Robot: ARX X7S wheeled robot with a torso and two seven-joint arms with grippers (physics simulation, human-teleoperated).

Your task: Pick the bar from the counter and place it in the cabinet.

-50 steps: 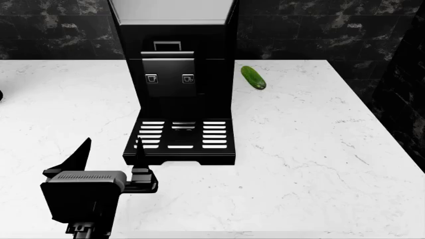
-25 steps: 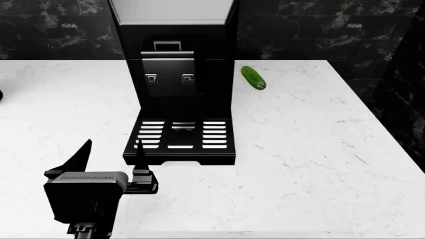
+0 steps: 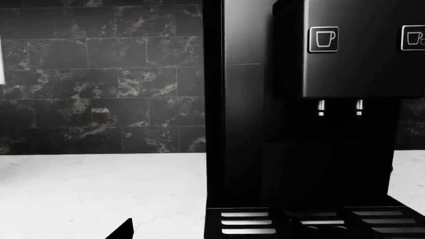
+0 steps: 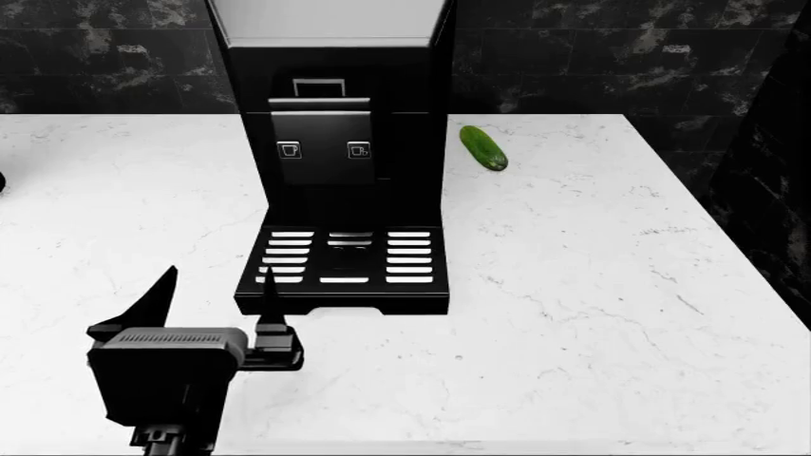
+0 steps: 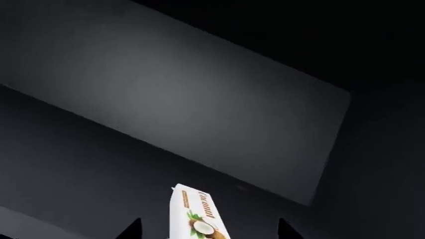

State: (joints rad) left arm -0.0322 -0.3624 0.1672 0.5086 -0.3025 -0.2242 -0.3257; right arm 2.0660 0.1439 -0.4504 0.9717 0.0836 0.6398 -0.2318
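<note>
The bar (image 5: pixel 196 214), a white wrapper with a coconut picture and brown print, lies on a dark surface inside a dim space with a grey panel (image 5: pixel 179 99) behind it. My right gripper (image 5: pixel 207 231) is open, and its two fingertips (image 5: pixel 133 230) stand wide apart on either side of the bar, clear of it. The right gripper is out of the head view. My left gripper (image 4: pixel 216 299) is open and empty, low over the white marble counter (image 4: pixel 571 285) at the front left. One of its fingertips (image 3: pixel 123 230) shows in the left wrist view.
A black coffee machine (image 4: pixel 342 142) with a slotted drip tray (image 4: pixel 342 256) stands mid-counter, right of the left gripper; it also fills the left wrist view (image 3: pixel 299 124). A green cucumber (image 4: pixel 483 148) lies behind it to the right. Dark marble tiles (image 4: pixel 609 57) back the counter.
My left gripper has drifted slightly toward the front edge of the counter. Nothing else in the head view has moved.
</note>
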